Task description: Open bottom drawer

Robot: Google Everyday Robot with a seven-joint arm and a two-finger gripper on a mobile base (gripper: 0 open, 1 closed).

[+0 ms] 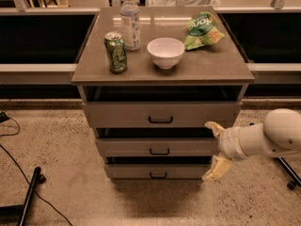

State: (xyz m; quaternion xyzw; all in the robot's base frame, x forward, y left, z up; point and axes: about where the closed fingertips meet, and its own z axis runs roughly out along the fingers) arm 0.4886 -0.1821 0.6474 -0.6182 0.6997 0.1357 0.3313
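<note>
Spread wide, the end effector hangs at the right edge of the cabinet, with one pale finger level with the gap above the middle drawer and the other down beside the right end of the bottom drawer. Nothing is held between them. The lower finger is just beside the drawer front, but whether it touches cannot be told. The white arm comes in from the right side.

Lowest of three grey-beige fronts, the bottom drawer carries a small black pull handle at its centre, well apart from the end effector. A dark band shows above its front, below the middle drawer. The top drawer is the widest and has the largest handle.

On the counter stand a green drink can, a clear water bottle just behind it and a white bowl to their right. A green snack bag lies toward the back right corner.

On the speckled floor to the left — a black cable and a black wheeled stand leg.
</note>
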